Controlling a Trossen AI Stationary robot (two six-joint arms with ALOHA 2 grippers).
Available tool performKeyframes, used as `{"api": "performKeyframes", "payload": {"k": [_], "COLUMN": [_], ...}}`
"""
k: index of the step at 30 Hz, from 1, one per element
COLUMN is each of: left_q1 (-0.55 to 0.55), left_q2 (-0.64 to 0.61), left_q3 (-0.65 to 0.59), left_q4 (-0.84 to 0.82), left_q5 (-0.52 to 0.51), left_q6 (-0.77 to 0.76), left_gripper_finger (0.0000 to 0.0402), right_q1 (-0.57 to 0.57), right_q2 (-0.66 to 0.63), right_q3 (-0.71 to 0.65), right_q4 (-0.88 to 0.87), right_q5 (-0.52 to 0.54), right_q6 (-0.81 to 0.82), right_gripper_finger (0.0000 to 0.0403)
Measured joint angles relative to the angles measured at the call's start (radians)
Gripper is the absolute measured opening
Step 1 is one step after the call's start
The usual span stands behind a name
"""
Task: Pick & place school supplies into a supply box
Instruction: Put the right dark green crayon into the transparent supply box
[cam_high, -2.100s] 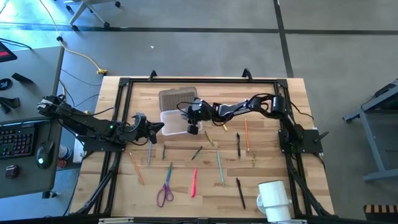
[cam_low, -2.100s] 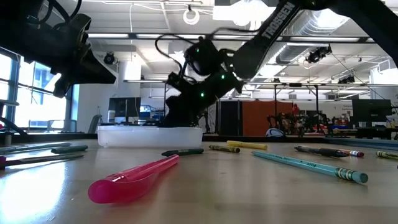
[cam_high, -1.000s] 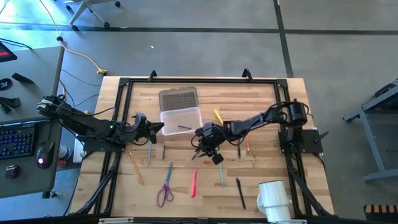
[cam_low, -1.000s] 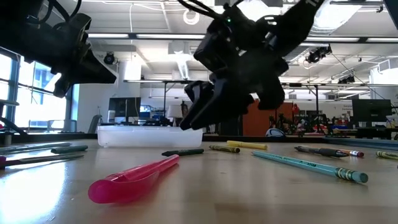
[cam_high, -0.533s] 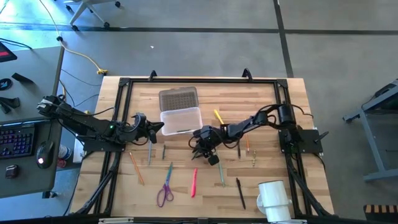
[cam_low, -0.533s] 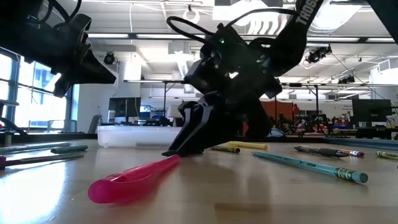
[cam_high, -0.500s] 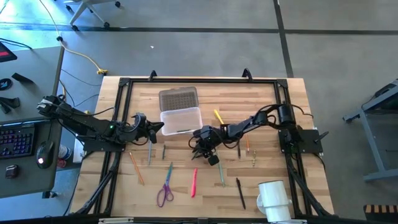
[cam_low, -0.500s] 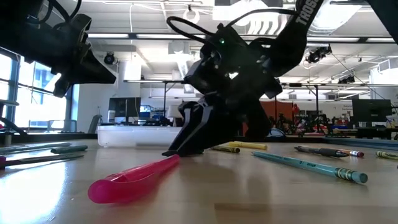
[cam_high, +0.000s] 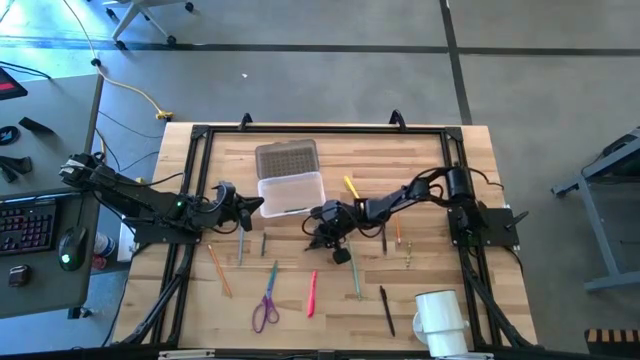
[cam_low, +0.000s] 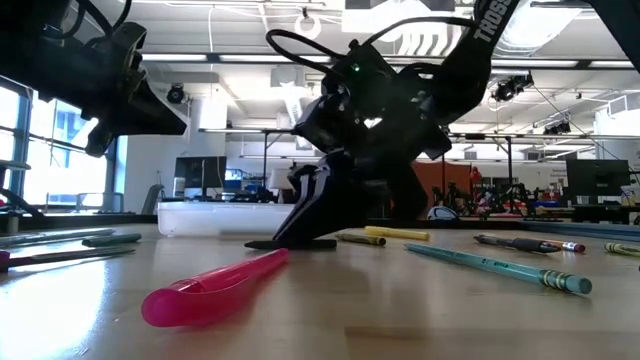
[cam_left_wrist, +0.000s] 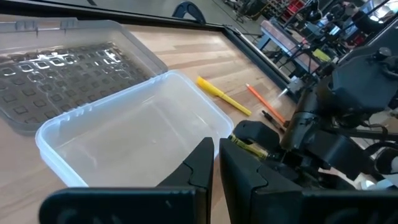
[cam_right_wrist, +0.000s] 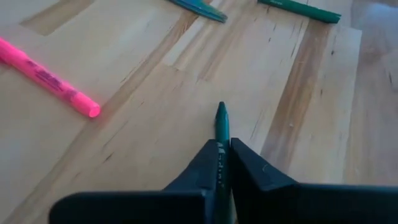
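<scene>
Nearest the low camera, a pink highlighter (cam_low: 215, 287) lies flat on the desk (cam_low: 420, 320), with a teal pencil (cam_low: 497, 265) angled beside it further along. Behind these, the right gripper (cam_low: 305, 238) is down at the desk surface, its fingers clamped on a dark green pen (cam_right_wrist: 222, 119). The right wrist view confirms this: the pen's tip projects from between the two closed fingers (cam_right_wrist: 199, 171), low over the wood. From above, the right gripper (cam_high: 322, 236) sits near the middle of the desk, just in front of the supply box (cam_high: 291, 194). A yellow marker (cam_low: 397, 233) and a short dark crayon (cam_low: 361, 239) lie just past the gripper.

The supply box (cam_low: 240, 216) stands beyond the right gripper, upright, its whitish rim level. In the left wrist view its interior appears bare (cam_left_wrist: 130, 140), and its clear lid (cam_left_wrist: 62, 65) lies open flat beside it.

The left gripper (cam_high: 250, 208) is held just beside the box's left end, clear of the desk. Its fingers (cam_left_wrist: 199, 165) are close together with only a narrow gap and nothing between them.

Other supplies remain spread over the front of the desk, among them the purple-handled scissors (cam_high: 266, 304), an orange pencil (cam_high: 218, 268) and a black pen (cam_high: 386, 309). A white mug (cam_high: 440, 320) stands at the front right corner.
</scene>
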Motion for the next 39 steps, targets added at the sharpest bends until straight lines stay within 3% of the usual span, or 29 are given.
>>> {"api": "performKeyframes", "payload": {"k": [6,9,14,16,22,29,34,39], "left_q1": [0.0,0.0,0.0,0.0,0.0,0.0,0.0,0.0], "left_q2": [0.0,0.0,0.0,0.0,0.0,0.0,0.0,0.012], "left_q3": [0.0,0.0,0.0,0.0,0.0,0.0,0.077,0.246], "left_q4": [0.0,-0.003,-0.015,-0.024,-0.024,0.035,0.121,0.036], "left_q5": [0.002,0.003,0.003,0.0,-0.003,0.054,0.143,0.172], "left_q6": [0.0,0.0,0.0,0.0,0.0,-0.026,0.161,0.398], "left_gripper_finger": [0.0062,0.0062,0.0062,0.0062,0.0062,0.0062,0.0062,0.0062], "right_q1": [0.022,0.015,-0.022,-0.056,-0.169,-0.224,-0.24,-0.248], "right_q2": [-0.009,-0.048,-0.122,-0.13,-0.113,-0.021,0.016,0.014], "right_q3": [-0.004,-0.003,0.041,0.08,0.184,0.164,0.164,0.165], "right_q4": [0.141,0.188,0.236,0.241,0.046,-0.022,-0.019,0.001], "right_q5": [-0.061,0.044,0.319,0.369,0.244,0.238,0.24,0.24], "right_q6": [0.082,0.084,0.016,-0.018,0.076,0.124,0.12,0.119], "right_gripper_finger": [0.0026,0.0018,0.0005,0.0007,0.0022,0.0009,0.0012,0.0019]}}
